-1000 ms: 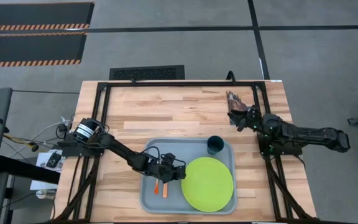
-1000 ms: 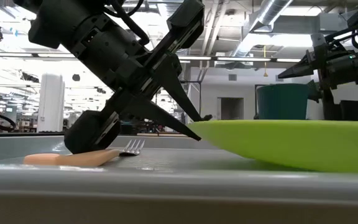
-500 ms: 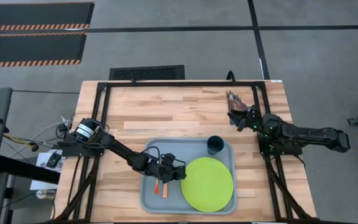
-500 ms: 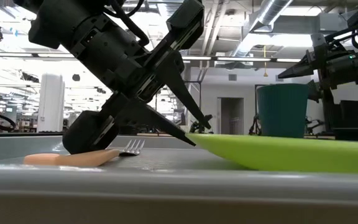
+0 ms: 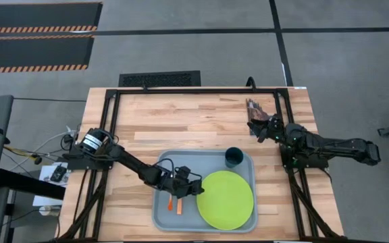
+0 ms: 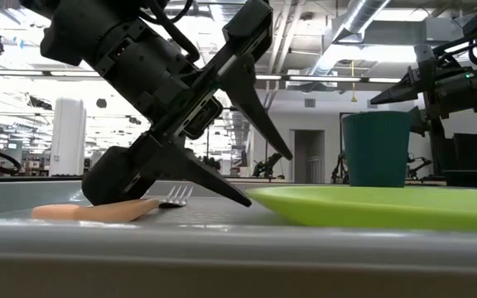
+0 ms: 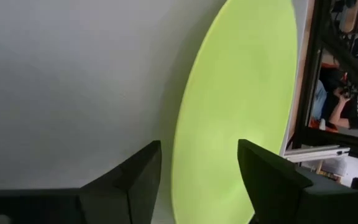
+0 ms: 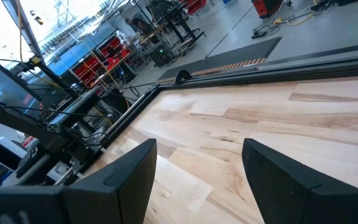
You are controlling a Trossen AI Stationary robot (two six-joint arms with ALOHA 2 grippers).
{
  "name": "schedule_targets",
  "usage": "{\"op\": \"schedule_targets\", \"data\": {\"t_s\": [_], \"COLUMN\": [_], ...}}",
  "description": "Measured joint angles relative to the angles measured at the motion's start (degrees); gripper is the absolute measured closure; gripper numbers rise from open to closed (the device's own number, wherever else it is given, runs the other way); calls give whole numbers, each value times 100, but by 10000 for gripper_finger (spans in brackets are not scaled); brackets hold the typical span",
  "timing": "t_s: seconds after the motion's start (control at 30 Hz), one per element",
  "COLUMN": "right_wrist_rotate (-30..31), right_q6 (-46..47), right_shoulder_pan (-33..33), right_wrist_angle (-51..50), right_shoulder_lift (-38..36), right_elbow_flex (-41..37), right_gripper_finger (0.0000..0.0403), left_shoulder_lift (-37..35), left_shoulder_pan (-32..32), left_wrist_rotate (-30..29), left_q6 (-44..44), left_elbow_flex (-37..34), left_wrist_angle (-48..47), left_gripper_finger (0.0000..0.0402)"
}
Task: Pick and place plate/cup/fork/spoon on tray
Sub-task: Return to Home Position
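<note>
The left gripper (image 5: 196, 190), fingers spread and empty, hovers just beside the plate (image 5: 225, 200), which lies flat on the tray (image 5: 162, 217); the right arm (image 5: 329, 146) waits well apart. Placement looks done, so heading home calls for lifting clear of the fork (image 6: 176, 195). Only the low view shows the jaws off the plate's rim.

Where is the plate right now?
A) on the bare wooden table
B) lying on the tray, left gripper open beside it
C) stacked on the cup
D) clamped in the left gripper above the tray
B: the plate lies on the tray, and the left gripper stands open just off its rim, holding nothing.
</note>
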Motion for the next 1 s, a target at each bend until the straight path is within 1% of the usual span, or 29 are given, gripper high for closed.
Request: {"op": "schedule_targets", "data": {"t_s": [0.13,0.37,0.53,0.63,0.83,1.0], "right_wrist_rotate": [-1,-2,-2,-2,-2,-2], "right_q6": [0,0,0,0,0,2], "right_shoulder_pan": [0,0,0,0,0,-2], "right_wrist_angle": [0,0,0,0,-1,0], "right_shoulder_lift": [-1,0,-1,-1,0,-2], "right_elbow_flex": [0,0,0,0,0,0], "right_gripper_finger": [139,139,139,139,139,139], "left_shoulder_lift": [0,-86,-391,-501,-643,-914], "left_shoulder_pan": [35,58,117,135,135,207], "left_wrist_rotate": [139,244,178,142,515,611], "left_q6": [60,89,259,280,328,659], "left_elbow_flex": [0,0,3,4,4,4], "left_wrist_angle": [0,-67,-525,-640,-943,-1216], "left_gripper_finger": [194,193,193,193,193,193]}}
